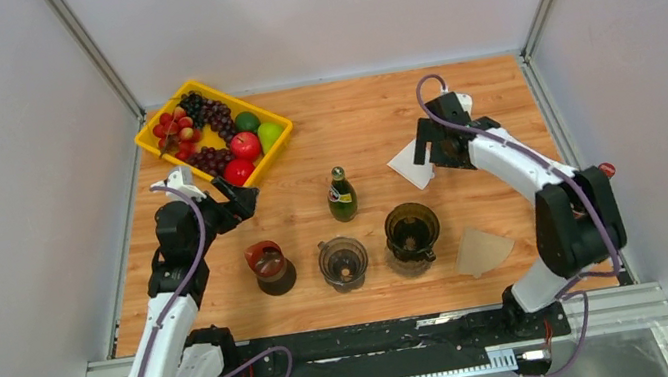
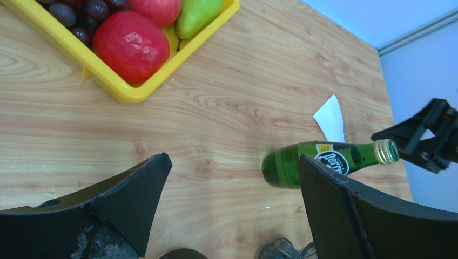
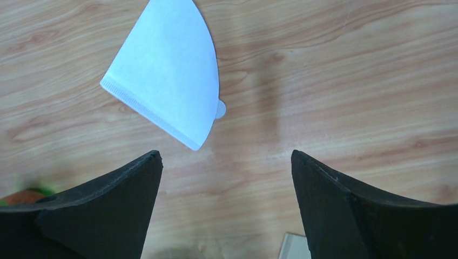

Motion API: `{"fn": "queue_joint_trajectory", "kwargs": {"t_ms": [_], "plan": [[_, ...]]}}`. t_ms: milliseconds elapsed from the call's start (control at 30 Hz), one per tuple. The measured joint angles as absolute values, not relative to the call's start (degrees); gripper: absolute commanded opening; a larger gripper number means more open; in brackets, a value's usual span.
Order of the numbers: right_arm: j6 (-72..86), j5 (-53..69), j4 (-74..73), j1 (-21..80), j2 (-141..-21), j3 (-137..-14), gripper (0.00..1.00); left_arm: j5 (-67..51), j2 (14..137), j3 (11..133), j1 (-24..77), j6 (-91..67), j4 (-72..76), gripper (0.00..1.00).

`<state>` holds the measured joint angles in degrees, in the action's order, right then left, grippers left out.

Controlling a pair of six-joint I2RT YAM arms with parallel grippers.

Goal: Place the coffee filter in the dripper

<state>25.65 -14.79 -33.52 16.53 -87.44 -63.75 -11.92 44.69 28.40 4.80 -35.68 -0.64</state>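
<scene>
Wooden table (image 1: 350, 125) lies under the outstretched right end effector (image 3: 226, 154), spread wide by the coffee filter (image 3: 167, 70).

Left hand (image 2: 232, 158) and right hand (image 3: 226, 153) both gape wide, arms stretched forward, seemingly angled downward.

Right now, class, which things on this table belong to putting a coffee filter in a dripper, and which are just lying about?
For the job: white cone-shaped paper filter; tan paper filter; red dripper; clear dripper; dark brown dripper; open right hand by the white filter.
Lying about: yellow plastic tray of fruit; green glass bottle.
</scene>
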Motion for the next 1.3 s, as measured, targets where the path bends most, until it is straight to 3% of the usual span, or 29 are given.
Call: {"fn": "queue_joint_trajectory", "kwargs": {"t_ms": [167, 700, 1000, 1300], "plan": [[25.6, -15.0, -31.6, 16.5, -96.5, -68.3, 0.88, -11.9, 44.7, 28.4, 4.8, -35.7, -0.6, 1.00], [25.2, -13.0, -27.7, 15.6, -111.5, -74.8, 0.59, -10.7, 44.6, 28.4, 4.8, -35.7, -1.6, 1.00], [25.5, -12.5, -25.8, 14.9, -111.8, -74.7, 0.37, -9.9, 44.2, 28.4, 4.8, -35.7, -2.4, 1.00], [25.9, -13.8, -25.2, 14.8, -111.3, -73.8, 0.00, -9.8, 43.5, 28.4, 4.8, -35.7, -2.4, 1.00]]}}
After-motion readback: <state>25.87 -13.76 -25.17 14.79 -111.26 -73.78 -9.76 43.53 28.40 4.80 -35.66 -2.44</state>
